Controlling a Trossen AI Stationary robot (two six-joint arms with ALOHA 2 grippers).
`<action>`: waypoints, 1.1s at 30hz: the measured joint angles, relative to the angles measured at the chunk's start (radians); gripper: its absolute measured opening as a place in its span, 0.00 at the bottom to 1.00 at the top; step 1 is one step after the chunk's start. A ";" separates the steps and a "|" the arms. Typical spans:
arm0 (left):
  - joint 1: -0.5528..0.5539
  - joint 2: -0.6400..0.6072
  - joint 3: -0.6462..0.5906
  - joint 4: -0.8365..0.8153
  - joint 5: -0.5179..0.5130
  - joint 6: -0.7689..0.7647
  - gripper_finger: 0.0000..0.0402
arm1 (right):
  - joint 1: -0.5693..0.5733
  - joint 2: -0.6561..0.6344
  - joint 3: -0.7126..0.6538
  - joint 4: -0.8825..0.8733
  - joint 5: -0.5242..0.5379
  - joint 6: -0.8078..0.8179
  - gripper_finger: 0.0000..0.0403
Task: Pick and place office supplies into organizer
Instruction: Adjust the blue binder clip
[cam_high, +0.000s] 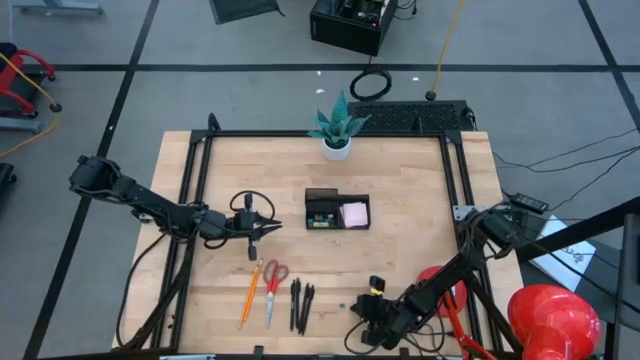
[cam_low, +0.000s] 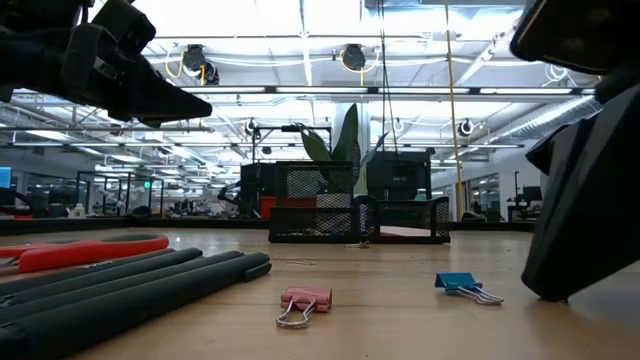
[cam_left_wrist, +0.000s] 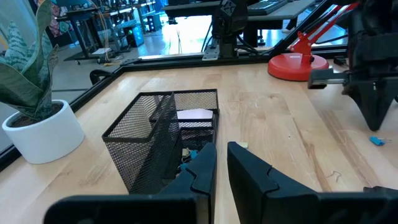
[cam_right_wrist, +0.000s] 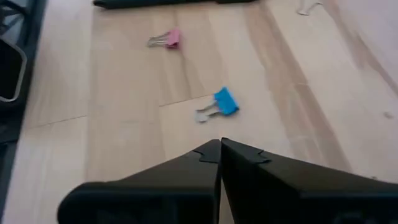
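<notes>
Right jaws (cam_right_wrist: 219, 148) shut, pale wooden table (cam_high: 400, 270), bright lab behind

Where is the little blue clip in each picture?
High view: blue clip, a tiny speck left of the right gripper.
Low view: blue clip, lower right on the table.
Left wrist view: a blue bit at far right, probably it.
Right wrist view: centre.
Shared landmark: pink clip.

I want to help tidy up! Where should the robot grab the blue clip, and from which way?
Probably the blue clip by its blue body, coming straight down from above. It lies flat on the table, wire handles pointing right in the low view, with bare wood all around. The body looks thicker than the thin wires, so the fingers should catch it more easily. The right hand is shut and must open first.
</notes>
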 joint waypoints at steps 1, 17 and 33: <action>0.000 0.000 0.000 0.000 0.000 0.000 0.12 | -0.004 0.000 0.000 0.001 -0.001 0.002 0.00; 0.000 0.000 0.000 0.001 0.000 -0.004 0.12 | -0.029 0.008 0.000 0.130 -0.033 -0.088 0.00; 0.000 0.000 0.000 -0.005 0.000 -0.004 0.12 | -0.081 0.045 0.002 0.246 -0.106 -0.238 0.00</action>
